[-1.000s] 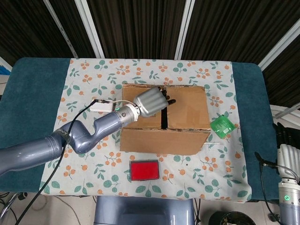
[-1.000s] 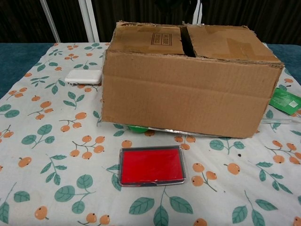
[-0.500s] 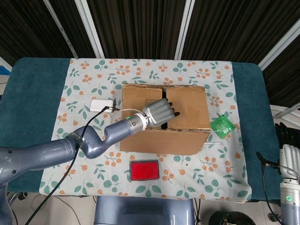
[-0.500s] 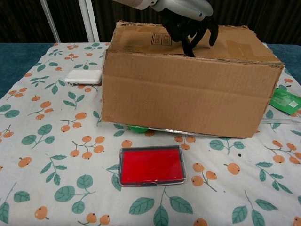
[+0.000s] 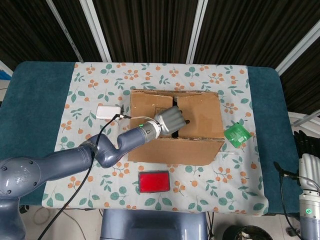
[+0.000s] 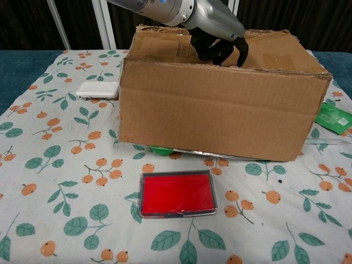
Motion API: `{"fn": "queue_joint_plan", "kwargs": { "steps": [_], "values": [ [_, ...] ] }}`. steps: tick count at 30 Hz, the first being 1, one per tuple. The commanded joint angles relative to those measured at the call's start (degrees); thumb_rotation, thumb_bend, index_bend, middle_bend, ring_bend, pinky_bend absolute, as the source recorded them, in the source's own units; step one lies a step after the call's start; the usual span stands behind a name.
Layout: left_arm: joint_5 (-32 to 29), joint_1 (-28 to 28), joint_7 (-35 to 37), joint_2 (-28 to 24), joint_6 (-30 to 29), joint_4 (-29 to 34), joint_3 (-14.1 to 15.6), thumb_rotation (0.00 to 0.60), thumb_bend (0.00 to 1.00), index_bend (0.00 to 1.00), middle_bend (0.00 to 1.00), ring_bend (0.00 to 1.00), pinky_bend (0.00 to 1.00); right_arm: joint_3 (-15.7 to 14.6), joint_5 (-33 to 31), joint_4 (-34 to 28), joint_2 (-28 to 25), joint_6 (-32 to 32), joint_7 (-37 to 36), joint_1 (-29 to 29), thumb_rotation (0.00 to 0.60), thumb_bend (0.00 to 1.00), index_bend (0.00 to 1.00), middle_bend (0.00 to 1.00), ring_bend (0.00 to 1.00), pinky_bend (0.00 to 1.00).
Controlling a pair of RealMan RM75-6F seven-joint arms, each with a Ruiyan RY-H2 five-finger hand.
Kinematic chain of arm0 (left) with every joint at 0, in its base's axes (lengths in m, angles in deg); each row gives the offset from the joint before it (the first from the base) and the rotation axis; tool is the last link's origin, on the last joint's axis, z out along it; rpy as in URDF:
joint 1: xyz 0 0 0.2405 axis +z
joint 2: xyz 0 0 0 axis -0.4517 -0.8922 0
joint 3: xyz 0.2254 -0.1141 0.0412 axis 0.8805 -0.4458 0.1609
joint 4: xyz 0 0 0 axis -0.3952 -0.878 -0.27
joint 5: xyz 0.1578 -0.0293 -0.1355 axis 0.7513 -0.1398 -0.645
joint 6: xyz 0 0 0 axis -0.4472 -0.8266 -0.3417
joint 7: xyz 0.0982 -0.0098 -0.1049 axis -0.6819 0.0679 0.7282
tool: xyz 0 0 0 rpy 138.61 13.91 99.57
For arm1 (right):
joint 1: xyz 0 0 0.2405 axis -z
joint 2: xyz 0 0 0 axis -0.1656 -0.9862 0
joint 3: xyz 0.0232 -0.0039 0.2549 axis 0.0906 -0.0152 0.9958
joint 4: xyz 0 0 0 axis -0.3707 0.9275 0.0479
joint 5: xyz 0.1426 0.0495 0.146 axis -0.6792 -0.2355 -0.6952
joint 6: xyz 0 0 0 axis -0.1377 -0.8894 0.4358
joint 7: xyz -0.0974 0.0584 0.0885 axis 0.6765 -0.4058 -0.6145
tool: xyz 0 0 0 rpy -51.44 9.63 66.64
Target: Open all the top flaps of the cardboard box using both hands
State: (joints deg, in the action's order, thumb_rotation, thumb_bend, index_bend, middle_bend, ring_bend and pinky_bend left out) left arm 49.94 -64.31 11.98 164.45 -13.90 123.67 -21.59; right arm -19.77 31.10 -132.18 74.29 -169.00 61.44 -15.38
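Your cardboard box [image 5: 175, 127] sat at the middle of the counter [image 5: 40, 100], on the floral cloth [image 5: 95, 80], with its two top flaps lying nearly flat and a dark seam between them. Your left hand [image 5: 170, 120] rested on top of the box at that seam, toward the box's front edge. In the chest view the same hand's fingers [image 6: 240, 52] curled downward and close together, tips reaching into the gap between the flaps. I could not tell whether they actually gripped a flap edge or only pressed against it. Your right hand [image 5: 306, 150] hung well off to the box's right, past the counter edge; only part of it showed, with dark fingers pointing up, and I could not tell their spread.

A red case [image 6: 176, 193] lay on the cloth just in front of the box. A white case [image 5: 109, 111] lay left of the box, near its back corner. A green packet [image 5: 237, 134] lay just right of the box.
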Motion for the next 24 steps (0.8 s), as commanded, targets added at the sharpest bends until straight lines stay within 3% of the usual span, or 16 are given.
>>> {"fn": "queue_joint_plan", "kwargs": {
  "steps": [1, 10, 24],
  "values": [
    [-1.02, -0.60, -0.50, 0.18, -1.19, 0.17, 0.85, 0.600, 1.00, 0.27, 0.50, 0.35, 0.40, 0.06, 0.00, -0.04, -0.02, 0.09, -0.03, 0.00, 0.600, 0.27, 0.00, 0.00, 0.00, 0.23],
    [-2.91, -1.39, -1.05, 0.02, -3.36, 0.53, 2.09, 0.600, 1.00, 0.35, 0.62, 0.50, 0.53, 0.22, -0.01, 0.07, 0.01, 0.11, 0.11, 0.07, 0.600, 0.28, 0.00, 0.00, 0.00, 0.23],
    [-3.49, -3.04, -2.32, -3.99, -5.04, 3.70, 2.59, 0.600, 1.00, 0.35, 0.63, 0.55, 0.56, 0.38, 0.09, 0.34, 0.15, 0.03, -0.09, 0.26, 0.600, 0.29, 0.00, 0.00, 0.00, 0.23]
  ]
}}
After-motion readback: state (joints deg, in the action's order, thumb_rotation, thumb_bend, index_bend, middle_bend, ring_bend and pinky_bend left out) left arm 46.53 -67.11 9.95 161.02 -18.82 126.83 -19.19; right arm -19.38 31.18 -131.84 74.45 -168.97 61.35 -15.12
